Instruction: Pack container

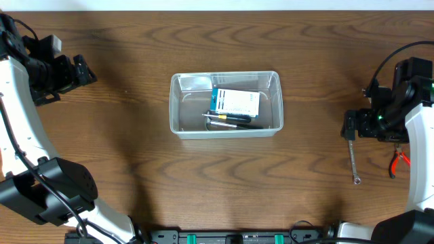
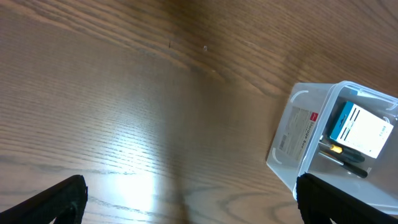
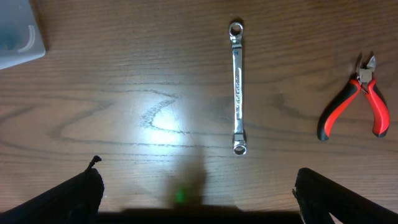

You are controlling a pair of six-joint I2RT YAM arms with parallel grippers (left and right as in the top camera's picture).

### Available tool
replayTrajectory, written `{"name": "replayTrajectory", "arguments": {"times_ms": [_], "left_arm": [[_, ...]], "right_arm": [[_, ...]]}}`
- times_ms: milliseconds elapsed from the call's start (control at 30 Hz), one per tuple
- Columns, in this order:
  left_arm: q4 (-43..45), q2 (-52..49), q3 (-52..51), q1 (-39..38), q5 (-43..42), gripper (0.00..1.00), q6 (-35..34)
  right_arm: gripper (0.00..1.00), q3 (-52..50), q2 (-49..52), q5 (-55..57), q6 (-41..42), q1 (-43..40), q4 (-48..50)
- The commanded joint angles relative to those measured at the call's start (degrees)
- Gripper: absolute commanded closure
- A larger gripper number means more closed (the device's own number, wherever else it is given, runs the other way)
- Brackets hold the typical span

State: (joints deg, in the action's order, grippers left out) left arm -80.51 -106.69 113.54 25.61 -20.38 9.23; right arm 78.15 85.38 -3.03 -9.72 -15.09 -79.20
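The clear plastic container [image 1: 190, 102] stands at the table's middle, holding a blue-and-white box [image 1: 234, 102] and a couple of dark-handled tools [image 1: 230, 120]. A silver wrench [image 1: 353, 161] and red-handled pliers [image 1: 400, 161] lie on the wood at the right. My right gripper [image 1: 349, 127] hovers well above the wrench's near end, open and empty. In the right wrist view the wrench [image 3: 236, 87] and pliers [image 3: 354, 99] lie ahead of the open right gripper [image 3: 199, 202]. My left gripper [image 1: 85, 70] is far left, open; its wrist view shows the container [image 2: 305, 134] to the right of the left gripper [image 2: 193, 205].
The far table edge runs along the top of the overhead view. A corner of the container [image 3: 18, 31] shows at the upper left of the right wrist view. Bare wood lies between the container and both arms.
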Motion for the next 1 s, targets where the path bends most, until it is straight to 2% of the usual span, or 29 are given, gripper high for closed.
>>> {"name": "replayTrajectory", "arguments": {"times_ms": [0, 967], "left_arm": [[0.0, -0.6, -0.1, 0.0, 0.5, 0.02, 0.3], [0.0, -0.6, -0.1, 0.0, 0.5, 0.02, 0.3]], "right_arm": [[0.01, 0.0, 0.0, -0.2, -0.9, -0.2, -0.1], [0.01, 0.0, 0.0, 0.1, -2.8, -0.2, -1.1]]}}
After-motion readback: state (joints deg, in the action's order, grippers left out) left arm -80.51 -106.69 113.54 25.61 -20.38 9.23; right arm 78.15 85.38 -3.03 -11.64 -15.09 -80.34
